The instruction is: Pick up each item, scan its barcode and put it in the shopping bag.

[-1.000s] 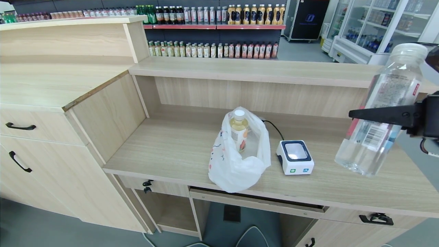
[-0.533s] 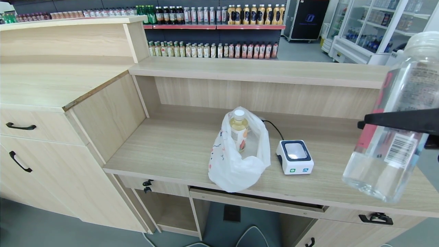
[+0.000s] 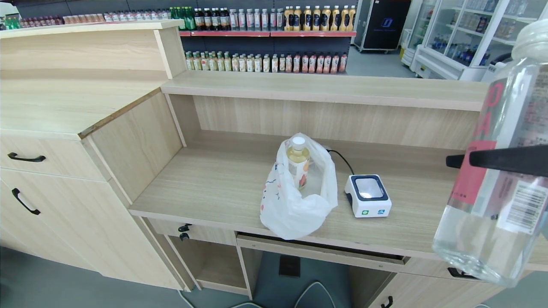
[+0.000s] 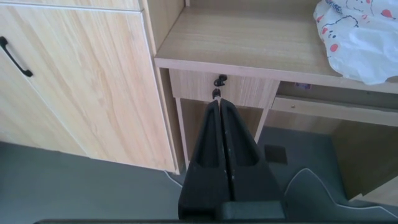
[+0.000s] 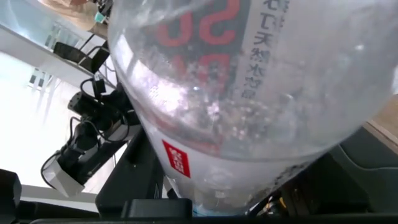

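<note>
Carried by the right claw (image 3: 505, 159), the water bottle (image 3: 483, 231) has swung from 3 o'clock toward 4 o'clock of the head view and closer to the camera, now nearly upright; bag and scanner have not shifted. One black finger crosses the bottle's middle, the claw clamped around it, above the surface (image 3: 222, 184). Its clear wrap shows a red band with pale lettering and, below the finger, a white panel bearing the barcode (image 3: 523, 207). In the right wrist view the bottle (image 5: 261, 81) shows large red characters, small dark print and a little red tag. The shopping bag (image 3: 295, 205), white with coloured spots, sits mid-surface with a white-capped tea bottle (image 3: 298, 160) upright inside. The scanner (image 3: 368, 194) lies just beside the bag at its 3 o'clock, window up. The left claw (image 4: 221, 106) hangs low before the surface's front edge, fingers pressed together on nothing.
</note>
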You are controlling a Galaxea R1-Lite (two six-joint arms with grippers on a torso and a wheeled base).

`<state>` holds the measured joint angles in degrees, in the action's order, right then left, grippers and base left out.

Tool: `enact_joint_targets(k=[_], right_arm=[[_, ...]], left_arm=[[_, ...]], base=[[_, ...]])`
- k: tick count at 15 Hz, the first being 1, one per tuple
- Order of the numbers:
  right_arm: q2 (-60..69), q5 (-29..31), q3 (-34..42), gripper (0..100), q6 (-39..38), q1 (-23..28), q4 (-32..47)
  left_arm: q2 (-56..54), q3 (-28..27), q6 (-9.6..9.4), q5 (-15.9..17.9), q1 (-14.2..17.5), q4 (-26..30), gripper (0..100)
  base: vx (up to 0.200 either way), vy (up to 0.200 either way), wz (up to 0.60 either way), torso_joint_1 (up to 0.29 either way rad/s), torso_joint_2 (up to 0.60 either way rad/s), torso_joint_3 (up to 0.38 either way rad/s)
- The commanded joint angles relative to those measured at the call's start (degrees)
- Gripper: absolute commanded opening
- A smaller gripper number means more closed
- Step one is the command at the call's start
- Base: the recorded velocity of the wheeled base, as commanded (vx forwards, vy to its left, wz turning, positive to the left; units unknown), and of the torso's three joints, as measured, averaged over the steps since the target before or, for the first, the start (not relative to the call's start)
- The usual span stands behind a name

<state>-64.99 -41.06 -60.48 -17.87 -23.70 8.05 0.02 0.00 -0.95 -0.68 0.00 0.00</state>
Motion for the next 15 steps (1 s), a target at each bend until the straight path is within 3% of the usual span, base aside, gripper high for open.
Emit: enact_joint_targets(k=[1,8,14,15], right_arm=[[-0.23,0.01,-0.34,0,-0.15,-0.47,0.04],[-0.93,0.19,3.35,0,3.63,-4.51,0.04],[-2.34,5.29,5.11,0,3.9,-6.45,-2.95],[-2.16,8.71,6.95,0,3.9,-8.91,-4.35]], left_arm=[[-0.02,0.0,-0.02,-0.02,0.0,0.0,0],[-0.02,0.0,-0.02,-0.02,0.0,0.0,0],[-0.02,0.0,-0.02,-0.02,0.0,0.0,0],[-0.02,0.0,-0.02,-0.02,0.0,0.0,0]], base=[[0.0,0.0,0.0,0.0,0.0,0.0],[0.0,0.0,0.0,0.0,0.0,0.0],[0.0,0.0,0.0,0.0,0.0,0.0],[0.0,0.0,0.0,0.0,0.0,0.0]])
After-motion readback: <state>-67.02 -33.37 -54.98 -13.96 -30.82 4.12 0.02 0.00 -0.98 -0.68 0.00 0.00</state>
